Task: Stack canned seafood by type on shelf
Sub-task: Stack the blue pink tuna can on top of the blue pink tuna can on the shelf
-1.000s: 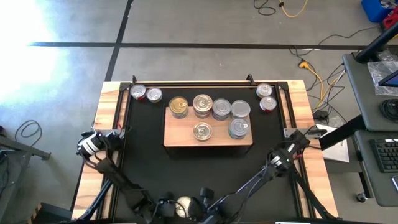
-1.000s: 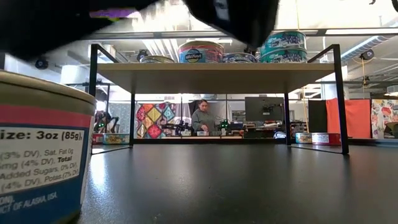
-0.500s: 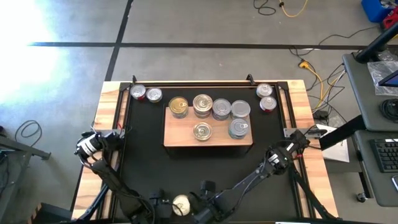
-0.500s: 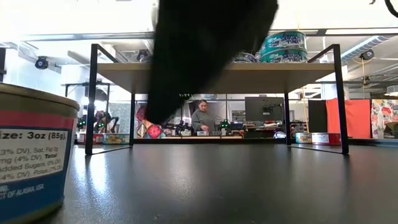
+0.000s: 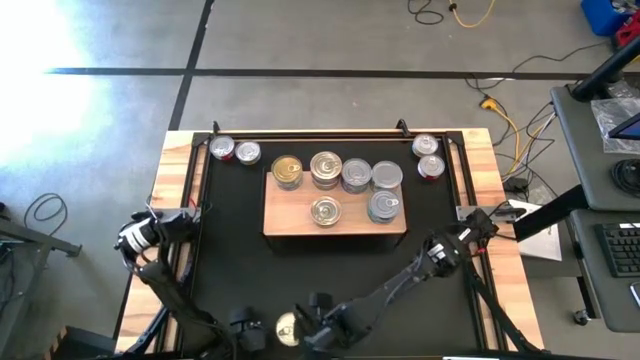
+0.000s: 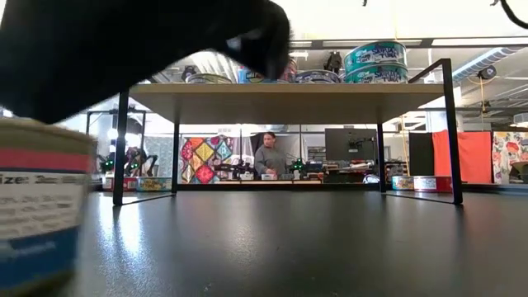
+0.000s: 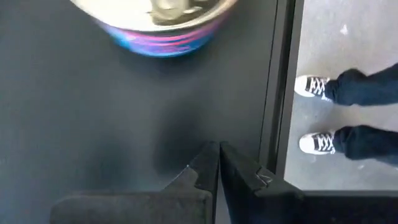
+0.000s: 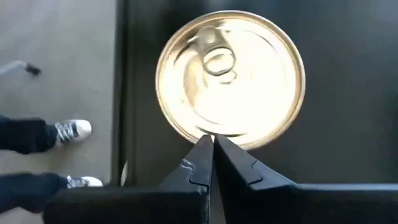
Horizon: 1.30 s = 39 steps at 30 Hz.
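We're looking down on a gold pull-tab tin (image 8: 230, 79) on the black mat (image 8: 348, 93), jaws pressed together at its rim, someone's sneakers (image 8: 71, 132) beyond the edge.

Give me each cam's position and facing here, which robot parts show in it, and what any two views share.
High: overhead, facing straight down on the shelf, both arms, left gripper, right gripper.
Low: table height, facing level across the mat under the shelf into the room; a dark blurred arm up top.
Left wrist: faces down past shut fingers at the mat.
Right wrist: faces down past shut fingers at the gold-lidded tin.
Shared: that tin shows in high; both wrist views catch a person's sneakers.
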Each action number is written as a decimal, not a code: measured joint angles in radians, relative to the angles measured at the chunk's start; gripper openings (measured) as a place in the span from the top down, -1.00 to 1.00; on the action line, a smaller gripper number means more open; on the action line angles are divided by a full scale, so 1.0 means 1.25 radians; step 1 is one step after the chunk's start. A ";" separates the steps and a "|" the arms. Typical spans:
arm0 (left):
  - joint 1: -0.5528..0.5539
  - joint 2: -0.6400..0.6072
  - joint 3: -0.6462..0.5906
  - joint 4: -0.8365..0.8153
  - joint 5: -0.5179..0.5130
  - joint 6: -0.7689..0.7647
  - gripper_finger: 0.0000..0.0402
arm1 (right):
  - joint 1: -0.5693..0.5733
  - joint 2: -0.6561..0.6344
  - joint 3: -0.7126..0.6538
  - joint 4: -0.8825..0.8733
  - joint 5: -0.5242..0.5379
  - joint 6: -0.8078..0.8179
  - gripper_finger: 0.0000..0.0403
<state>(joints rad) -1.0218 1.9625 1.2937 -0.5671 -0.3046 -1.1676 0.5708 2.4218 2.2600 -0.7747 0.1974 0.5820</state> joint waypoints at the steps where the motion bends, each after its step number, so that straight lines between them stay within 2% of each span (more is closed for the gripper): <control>1: -0.008 0.000 -0.004 -0.002 0.000 -0.002 1.00 | -0.003 0.000 -0.001 0.013 0.003 -0.001 0.94; 22: -0.095 0.000 -0.044 -0.001 -0.037 -0.079 1.00 | -0.041 0.002 -0.040 0.226 -0.048 0.007 0.94; 32: -0.109 -0.001 -0.045 -0.008 -0.036 -0.082 1.00 | -0.056 0.002 -0.075 0.199 -0.054 0.027 0.94; 36: -0.111 -0.001 -0.045 -0.011 -0.036 -0.082 1.00 | -0.069 -0.006 -0.069 0.117 -0.052 0.021 0.94; 39: -0.112 -0.001 -0.045 -0.013 -0.036 -0.082 1.00 | -0.073 -0.010 -0.038 0.022 0.000 -0.003 0.94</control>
<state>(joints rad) -1.1616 1.9610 1.2373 -0.5837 -0.3499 -1.2697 0.4790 2.4094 2.2125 -0.7468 0.1979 0.5784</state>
